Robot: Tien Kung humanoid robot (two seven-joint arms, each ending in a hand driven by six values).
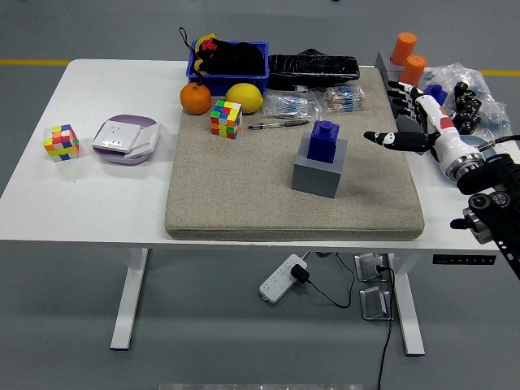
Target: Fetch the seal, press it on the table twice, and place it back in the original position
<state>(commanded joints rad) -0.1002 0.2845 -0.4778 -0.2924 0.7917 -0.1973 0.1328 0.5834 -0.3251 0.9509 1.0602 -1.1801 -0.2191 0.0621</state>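
blue seal (323, 140) sits on its grey block (318, 172) mid frame | right hand (414, 122) at right edge, fingers wide, holds nothing

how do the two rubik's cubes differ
The multicoloured cube on the beige mat sits beside the yellow lemon; the multicoloured cube on the bare white table stands at the far left, beside the purple-and-white box. The mat cube looks slightly larger. Both are scrambled.
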